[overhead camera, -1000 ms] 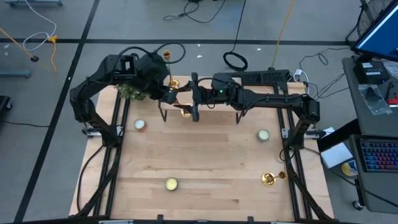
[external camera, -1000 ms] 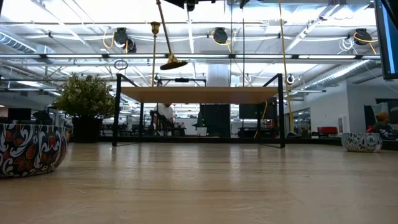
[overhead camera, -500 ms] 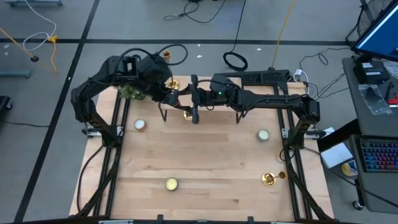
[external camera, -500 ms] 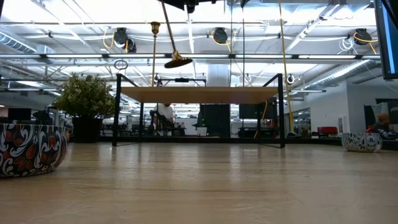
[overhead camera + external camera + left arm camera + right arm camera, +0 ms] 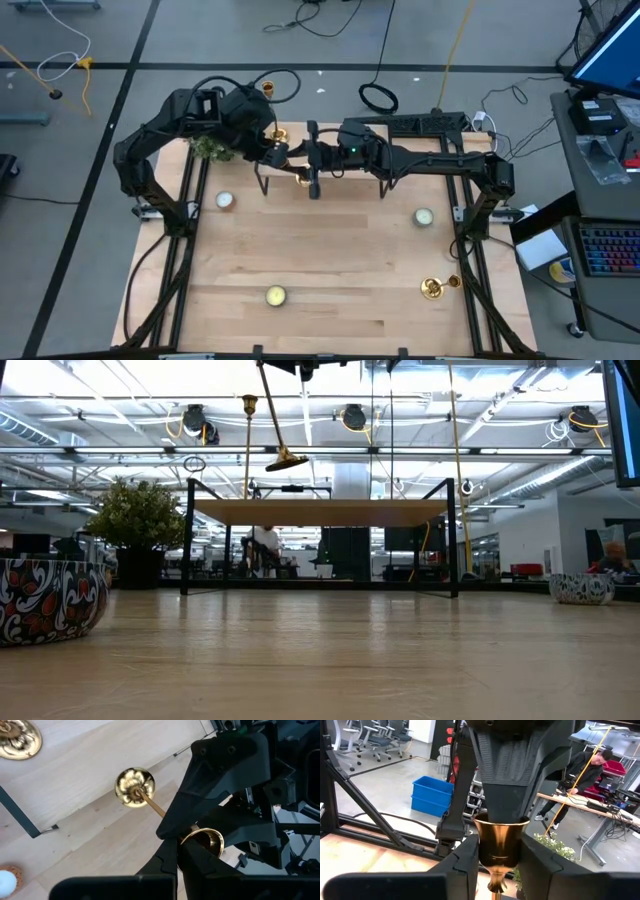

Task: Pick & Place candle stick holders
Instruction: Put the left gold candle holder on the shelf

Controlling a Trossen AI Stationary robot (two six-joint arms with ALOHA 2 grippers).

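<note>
The lifted candlestick [image 5: 275, 418] has swung a tiny bit: its round foot went a little farther from the plant [image 5: 137, 512] and a little higher, and now it has almost stopped. I think that means it is picked up fine and is just being held ready, maybe to pass from one arm to the other. The putting down is not done yet. It hangs tilted, high over the bench [image 5: 330, 250], near the plant, with its foot pointing down and away from the plant. The right gripper [image 5: 501, 851] has its jaws closed on the cup end, one finger on each side. The right arm reaches in a long line across the back of the bench toward the plant. The left gripper [image 5: 279, 152] comes from the plant side with its arm bent like an elbow, and its tip is right at the cup's rim. I cannot tell if the left jaws grip the cup or only touch it. A second candlestick [image 5: 278, 133] stands up just beside the plant. A third candlestick [image 5: 436, 288] stands far from the plant, at the other corner of the bench.
</note>
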